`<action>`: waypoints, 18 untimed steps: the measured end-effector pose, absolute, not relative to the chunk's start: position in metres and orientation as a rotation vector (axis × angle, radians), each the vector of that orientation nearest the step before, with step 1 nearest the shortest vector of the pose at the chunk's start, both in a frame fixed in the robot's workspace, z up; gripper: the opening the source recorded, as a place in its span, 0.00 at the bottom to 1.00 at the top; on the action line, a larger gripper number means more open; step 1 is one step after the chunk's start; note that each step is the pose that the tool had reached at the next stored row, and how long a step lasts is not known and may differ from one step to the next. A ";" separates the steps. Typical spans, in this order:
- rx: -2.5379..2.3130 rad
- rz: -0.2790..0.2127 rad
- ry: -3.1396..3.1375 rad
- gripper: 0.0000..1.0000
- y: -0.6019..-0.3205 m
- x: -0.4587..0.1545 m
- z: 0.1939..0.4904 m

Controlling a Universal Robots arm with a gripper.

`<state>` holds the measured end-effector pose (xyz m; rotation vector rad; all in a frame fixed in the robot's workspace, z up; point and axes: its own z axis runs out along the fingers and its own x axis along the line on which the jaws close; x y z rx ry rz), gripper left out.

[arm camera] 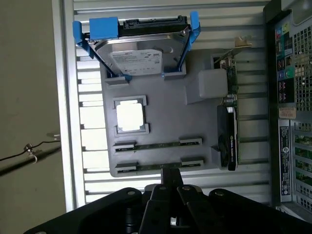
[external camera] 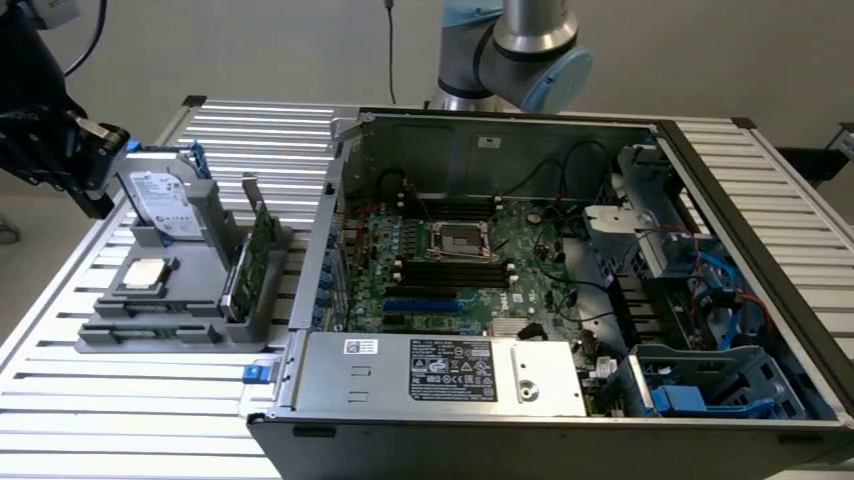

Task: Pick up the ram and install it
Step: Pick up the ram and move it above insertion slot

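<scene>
Two ram sticks stand on edge in the slots of a grey holder tray [arm camera: 161, 105], one [arm camera: 157, 145] farther from my fingers and one [arm camera: 158, 166] just ahead of them. In the exterior view a ram stick [external camera: 150, 331] lies along the tray's front. My gripper [arm camera: 170, 176] hovers above the tray, its black fingers pressed together and holding nothing. In the exterior view the gripper [external camera: 91, 190] hangs over the tray's front end at the exterior view's left. The open computer case [external camera: 694, 150] shows the motherboard's black memory slots [external camera: 454, 272].
On the same tray stand a silver hard drive with blue rails [arm camera: 139, 53], a processor [arm camera: 130, 116] and a green expansion card with a metal bracket [arm camera: 229, 122]. A power supply box [external camera: 441, 372] sits at the case's front. Everything rests on a slatted metal table [external camera: 107, 420].
</scene>
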<state>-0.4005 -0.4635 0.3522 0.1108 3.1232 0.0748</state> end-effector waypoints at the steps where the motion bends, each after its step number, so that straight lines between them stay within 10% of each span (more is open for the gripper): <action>1: 0.111 0.075 3.123 0.11 -0.463 -0.400 0.352; 18: -0.226 0.077 3.124 0.11 -0.464 -0.402 0.346</action>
